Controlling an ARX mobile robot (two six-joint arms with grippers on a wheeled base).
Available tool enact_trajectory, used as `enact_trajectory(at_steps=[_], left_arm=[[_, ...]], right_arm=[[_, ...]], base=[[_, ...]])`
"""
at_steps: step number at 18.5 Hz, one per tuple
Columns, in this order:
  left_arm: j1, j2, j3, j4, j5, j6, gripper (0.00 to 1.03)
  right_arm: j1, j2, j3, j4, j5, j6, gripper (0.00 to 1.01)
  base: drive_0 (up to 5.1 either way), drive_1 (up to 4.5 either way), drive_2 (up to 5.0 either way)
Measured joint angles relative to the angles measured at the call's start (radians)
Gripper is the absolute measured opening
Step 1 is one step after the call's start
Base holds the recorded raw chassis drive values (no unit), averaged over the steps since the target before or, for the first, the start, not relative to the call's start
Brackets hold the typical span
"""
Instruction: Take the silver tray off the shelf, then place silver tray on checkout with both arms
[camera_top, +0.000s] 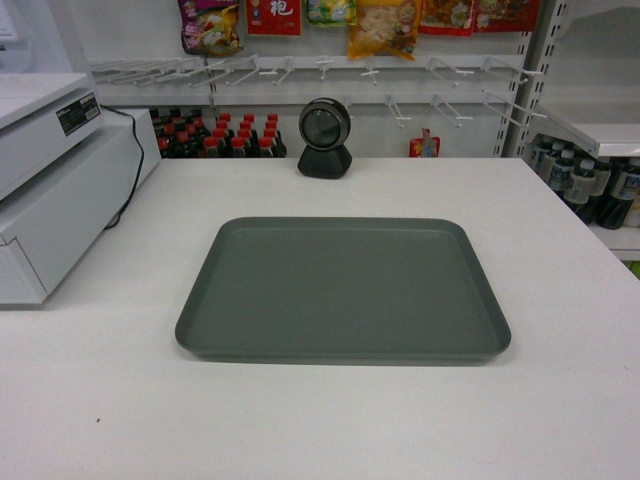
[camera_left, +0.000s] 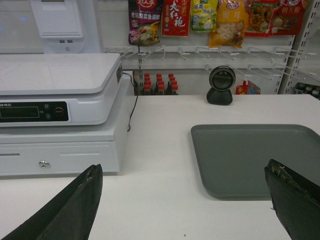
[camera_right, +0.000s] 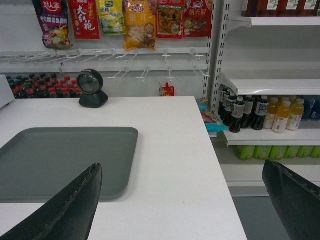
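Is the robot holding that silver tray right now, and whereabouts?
No. Both grippers, left and right, are open and empty; the silver tray lies on the checkout.

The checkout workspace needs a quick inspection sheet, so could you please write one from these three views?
Surface: white checkout, flat.
Job's things: silver tray lies flat and empty on the checkout, apart from both end effectors.
Clutter: black round scanner stands behind the tray; white cash register at left.
End effectors: left end effector open, empty; right end effector open, empty; neither shows in the head view.
Cables: black cable runs behind the register.
Surroundings: hanging snack packets, red-capped bottles, shelf with drink bottles below.
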Motion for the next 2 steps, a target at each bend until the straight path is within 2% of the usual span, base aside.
enact_trajectory(at_steps=[2], left_arm=[[0.0,0.0,0.0,0.0,0.0,0.0,0.98]], right_arm=[[0.0,0.0,0.0,0.0,0.0,0.0,0.98]], base=[[0.0,0.0,0.0]])
